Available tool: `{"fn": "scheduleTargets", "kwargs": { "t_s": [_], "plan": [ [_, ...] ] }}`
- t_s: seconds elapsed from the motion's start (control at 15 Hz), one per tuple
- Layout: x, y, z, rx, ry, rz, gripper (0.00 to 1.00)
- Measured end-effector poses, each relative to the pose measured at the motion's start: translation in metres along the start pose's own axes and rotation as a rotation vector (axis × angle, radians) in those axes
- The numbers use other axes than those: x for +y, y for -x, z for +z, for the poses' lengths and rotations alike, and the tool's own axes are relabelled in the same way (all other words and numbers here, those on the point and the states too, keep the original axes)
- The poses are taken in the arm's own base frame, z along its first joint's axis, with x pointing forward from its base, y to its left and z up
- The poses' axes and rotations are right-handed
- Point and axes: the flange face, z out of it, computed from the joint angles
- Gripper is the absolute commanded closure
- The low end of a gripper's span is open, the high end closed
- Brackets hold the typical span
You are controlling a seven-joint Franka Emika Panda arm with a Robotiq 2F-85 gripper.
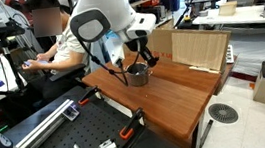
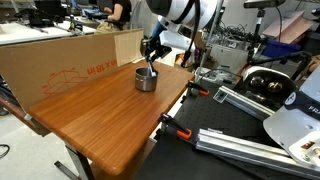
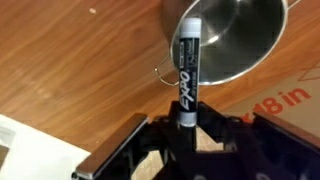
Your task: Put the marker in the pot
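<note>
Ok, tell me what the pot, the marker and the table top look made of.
Pot: polished metal, likely steel, given mirror-like reflections. Marker: probably plastic, a smooth black barrel with printed lettering. Table top: wood or wood veneer, showing reddish-brown grain.

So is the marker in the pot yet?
Not quite. Done: the marker is off the table, pinched in the gripper. Happening now: the gripper holds it with its far end over the open pot. Left: let go so it drops inside.
</note>
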Motion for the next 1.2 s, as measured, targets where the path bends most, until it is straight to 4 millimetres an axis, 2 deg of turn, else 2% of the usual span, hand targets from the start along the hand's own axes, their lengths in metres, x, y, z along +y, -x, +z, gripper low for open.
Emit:
{"fn": "scheduleTargets", "kwargs": {
  "t_s": [0.07, 0.13, 0.6, 1.2],
  "plan": [
    [-0.001, 0.003, 0.002, 0.004, 0.004, -0.006, 0.5],
    [-0.001, 0.005, 0.005, 0.004, 0.009, -0.009, 0.49],
    [0.014, 0.01, 0.018, -0.012, 0.048, 0.001, 0.01],
    [0.011, 0.005, 0.017, 0.003, 0.052, -0.007, 0.0]
  ]
}}
